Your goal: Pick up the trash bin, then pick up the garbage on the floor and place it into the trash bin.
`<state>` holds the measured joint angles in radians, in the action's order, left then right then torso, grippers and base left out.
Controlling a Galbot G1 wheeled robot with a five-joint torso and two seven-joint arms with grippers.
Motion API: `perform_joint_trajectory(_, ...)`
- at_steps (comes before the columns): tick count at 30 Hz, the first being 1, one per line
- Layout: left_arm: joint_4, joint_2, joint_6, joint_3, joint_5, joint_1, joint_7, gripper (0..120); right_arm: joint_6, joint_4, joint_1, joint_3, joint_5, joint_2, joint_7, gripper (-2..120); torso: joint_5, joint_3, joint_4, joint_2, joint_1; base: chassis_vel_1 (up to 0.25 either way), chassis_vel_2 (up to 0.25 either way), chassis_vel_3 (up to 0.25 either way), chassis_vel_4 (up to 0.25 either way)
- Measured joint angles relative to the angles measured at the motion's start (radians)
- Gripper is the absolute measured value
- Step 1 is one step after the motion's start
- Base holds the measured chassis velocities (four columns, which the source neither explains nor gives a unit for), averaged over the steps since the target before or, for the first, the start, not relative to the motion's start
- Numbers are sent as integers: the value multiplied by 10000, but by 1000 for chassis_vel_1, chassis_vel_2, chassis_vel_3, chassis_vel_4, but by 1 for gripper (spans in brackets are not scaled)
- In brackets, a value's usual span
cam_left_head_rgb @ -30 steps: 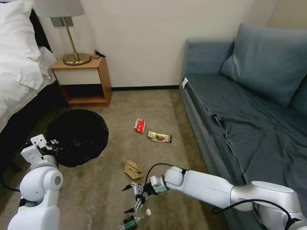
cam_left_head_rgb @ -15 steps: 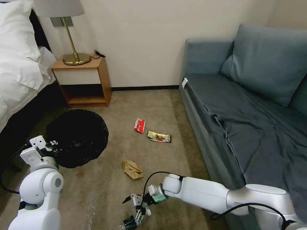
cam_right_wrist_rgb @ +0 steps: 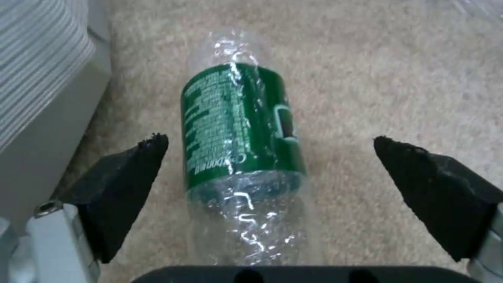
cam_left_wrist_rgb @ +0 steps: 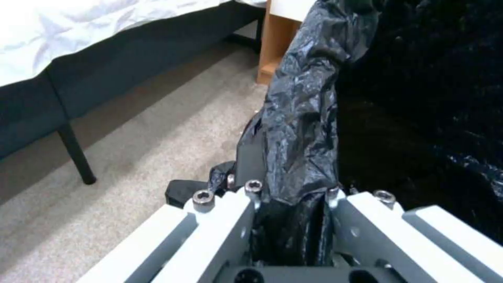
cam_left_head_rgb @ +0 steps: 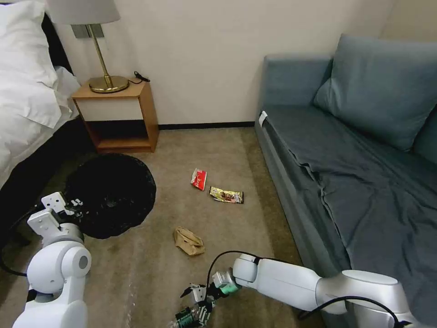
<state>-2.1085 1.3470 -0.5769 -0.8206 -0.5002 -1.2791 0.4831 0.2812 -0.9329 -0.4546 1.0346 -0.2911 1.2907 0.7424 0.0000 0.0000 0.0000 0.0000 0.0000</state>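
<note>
The trash bin (cam_left_head_rgb: pixel 111 193), lined with a crinkly black bag, is at the left on the carpet. My left gripper (cam_left_head_rgb: pixel 75 206) is shut on its near rim; in the left wrist view the bag's edge (cam_left_wrist_rgb: pixel 301 118) is pinched in my left gripper (cam_left_wrist_rgb: pixel 293 196). My right gripper (cam_left_head_rgb: pixel 196 301) is low over the carpet and open, straddling the clear bottle with the green label (cam_left_head_rgb: pixel 185 316). In the right wrist view the bottle (cam_right_wrist_rgb: pixel 241 129) lies between the black fingertips (cam_right_wrist_rgb: pixel 125 177), apart from both. Crumpled brown paper (cam_left_head_rgb: pixel 188 241), a red-and-white wrapper (cam_left_head_rgb: pixel 199 178) and a gold-brown wrapper (cam_left_head_rgb: pixel 226 195) lie on the carpet.
A blue sofa (cam_left_head_rgb: pixel 355 159) runs along the right side. A wooden nightstand (cam_left_head_rgb: pixel 119 116) with a brass lamp (cam_left_head_rgb: pixel 108 83) stands against the far wall. The bed (cam_left_head_rgb: pixel 27 91) with white linen borders the left. Open carpet lies between the bin and the sofa.
My right gripper has come down and nearer, from above the bottle to around it, still open. The left arm and the bin have hardly shifted.
</note>
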Motion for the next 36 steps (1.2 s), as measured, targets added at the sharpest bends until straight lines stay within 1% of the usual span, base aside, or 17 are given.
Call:
perform_joint_trajectory(12,-125,15,12,-60,15,-151,-9,2,493,598,-255,-285,563,170,94,100,-1,0,0,0,0,0,0,0,0)
perform_joint_trajectory(13,-146,15,15,-68,15,-172,-10,2,478,587,-279,-301,546,149,115,98,0,0,1,0,0,0,0,0,0)
perform_joint_trajectory(14,-146,15,15,-68,15,-172,-10,2,478,587,-279,-301,546,149,115,98,0,0,1,0,0,0,0,0,0)
perform_joint_trajectory(15,-160,12,35,-79,14,-197,-10,2,464,576,-319,-318,525,119,122,95,0,0,0,0,0,0,0,0,0)
perform_joint_trajectory(16,-171,11,44,-86,7,-215,-10,2,464,604,-368,-342,516,106,127,88,-1,0,0,0,0,0,0,0,0)
perform_joint_trajectory(17,-171,11,44,-86,7,-215,-10,2,464,604,-368,-342,516,106,127,88,-1,0,0,0,0,0,0,0,0)
perform_joint_trajectory(19,-190,-2,49,-110,-8,-240,-10,2,464,708,-463,-409,474,101,133,79,-1,0,0,0,0,0,0,0,0)
perform_joint_trajectory(20,-190,-2,49,-110,-8,-240,-10,2,464,708,-463,-409,474,101,133,79,-1,0,0,0,0,0,0,0,0)
perform_joint_trajectory(22,-201,-23,50,-118,-16,-252,-10,2,464,733,-498,-447,435,100,134,69,0,0,0,0,0,0,0,0,0)
perform_joint_trajectory(23,-201,-23,50,-118,-16,-252,-10,2,464,733,-498,-447,435,100,134,69,0,0,0,0,0,0,0,0,0)
perform_joint_trajectory(25,-200,-28,53,-122,-17,-232,-10,2,455,737,-501,-494,407,102,136,57,0,0,0,0,0,0,0,0,0)
perform_joint_trajectory(26,-200,-28,53,-122,-17,-232,-10,2,455,737,-501,-494,407,102,136,57,0,0,0,0,0,0,0,0,0)
perform_joint_trajectory(29,-170,-34,65,-113,-17,-201,-11,2,447,779,-489,-550,384,112,134,42,0,0,0,0,0,0,0,0,0)
perform_joint_trajectory(30,-170,-34,65,-113,-17,-201,-11,2,447,779,-489,-550,384,112,134,42,0,0,0,0,0,0,0,0,0)
perform_joint_trajectory(32,-141,-50,65,-106,-16,-162,-16,2,441,801,-472,-581,353,111,131,35,0,0,0,0,0,0,0,0,0)
perform_joint_trajectory(35,-130,-53,66,-103,-16,-152,-19,2,440,803,-469,-591,342,110,128,32,0,0,0,0,0,0,0,0,0)
perform_joint_trajectory(36,-105,-55,66,-97,-16,-140,-21,2,439,801,-467,-605,327,106,124,28,0,0,0,0,0,0,0,0,0)
